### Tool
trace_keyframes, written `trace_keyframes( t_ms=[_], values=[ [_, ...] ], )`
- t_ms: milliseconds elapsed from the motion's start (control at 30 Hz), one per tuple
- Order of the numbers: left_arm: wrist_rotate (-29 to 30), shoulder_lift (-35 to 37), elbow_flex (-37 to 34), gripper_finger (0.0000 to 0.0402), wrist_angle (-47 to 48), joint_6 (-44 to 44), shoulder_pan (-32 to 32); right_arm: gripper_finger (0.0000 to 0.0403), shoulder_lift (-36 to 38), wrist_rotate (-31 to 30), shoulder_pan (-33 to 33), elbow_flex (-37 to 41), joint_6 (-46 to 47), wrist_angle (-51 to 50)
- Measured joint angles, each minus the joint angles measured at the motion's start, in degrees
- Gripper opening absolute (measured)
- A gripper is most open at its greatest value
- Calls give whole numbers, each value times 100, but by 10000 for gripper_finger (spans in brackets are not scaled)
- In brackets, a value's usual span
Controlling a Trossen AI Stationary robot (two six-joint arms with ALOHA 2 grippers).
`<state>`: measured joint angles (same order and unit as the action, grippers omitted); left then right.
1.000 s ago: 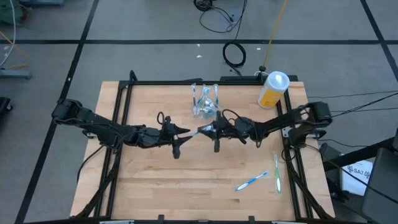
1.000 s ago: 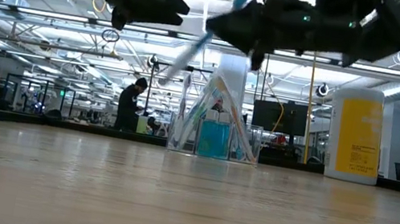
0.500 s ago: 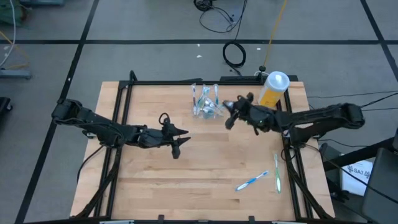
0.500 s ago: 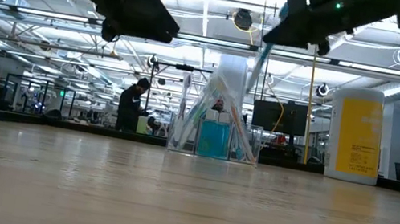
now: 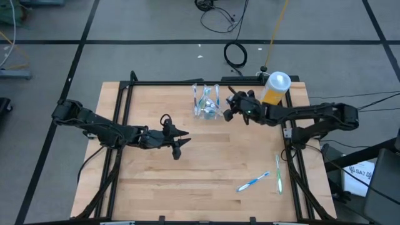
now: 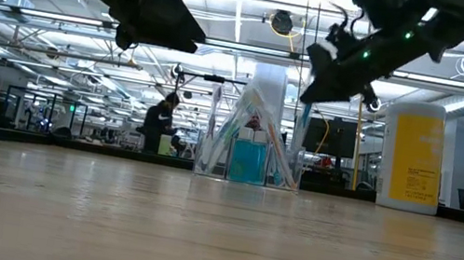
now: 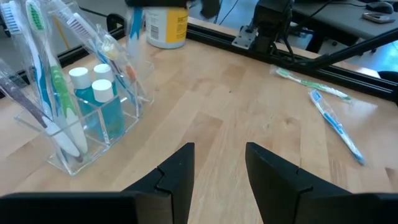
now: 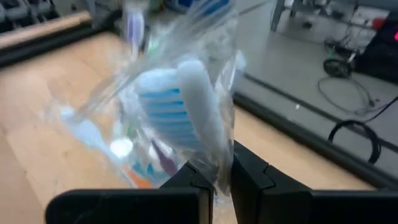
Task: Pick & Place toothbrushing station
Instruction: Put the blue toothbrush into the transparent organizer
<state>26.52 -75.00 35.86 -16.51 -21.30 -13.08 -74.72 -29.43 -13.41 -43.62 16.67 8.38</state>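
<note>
Clear cup (image 7: 93, 134) with toothbrushes and teal tubes (image 7: 102, 102), right gripper (image 5: 230, 112) clamping wrapped toothbrush (image 8: 186, 106), left gripper (image 5: 181, 142) parted.

high: overhead, straight down on table (image 5: 150, 181) | low: tabletop level, facing room | wrists: close, looking past fingers | shared: clear toothbrush holder (image 5: 206, 103), every view

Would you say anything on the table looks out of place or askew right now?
Yes: two toothbrushes lie loose on the table, near the right arm's side, far from the clear organizer where the other brushes stand. Nothing looks spilled or damaged.
</note>
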Motion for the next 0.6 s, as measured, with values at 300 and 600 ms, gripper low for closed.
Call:
trace_keyframes(
  t_ms=[300,600],
  values=[
    [-3,0,0,150,7,2,0,43,-649,686,-219,-1,87,74],
    [-7,0,0,150,46,17,0,105,-700,697,-235,0,69,73]
  ],
)
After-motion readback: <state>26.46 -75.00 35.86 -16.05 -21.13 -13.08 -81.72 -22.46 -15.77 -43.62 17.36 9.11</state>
